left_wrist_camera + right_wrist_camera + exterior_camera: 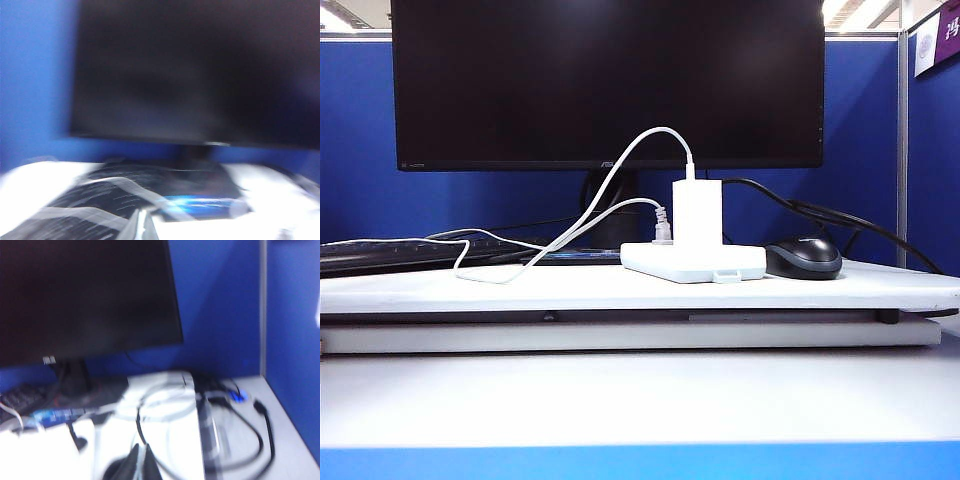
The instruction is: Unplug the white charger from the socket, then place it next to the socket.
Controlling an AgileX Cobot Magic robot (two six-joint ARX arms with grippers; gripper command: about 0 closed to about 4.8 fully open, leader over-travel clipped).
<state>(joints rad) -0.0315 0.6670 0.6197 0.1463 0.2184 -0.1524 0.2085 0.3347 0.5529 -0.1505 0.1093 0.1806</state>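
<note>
Charger (697, 210) sits plugged in the power strip (692, 262); my right gripper (140, 460), shut, must open; left gripper's (142, 226) shut too.

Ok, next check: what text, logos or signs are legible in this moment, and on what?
Nothing reads fully.
Monitor, lower bezel: a small centred logo and tiny print at the left corner, both too small.
Purple sign on the partition, top right: white characters, cut off by the frame.
Both wrist views: too blurred for any text.
</note>
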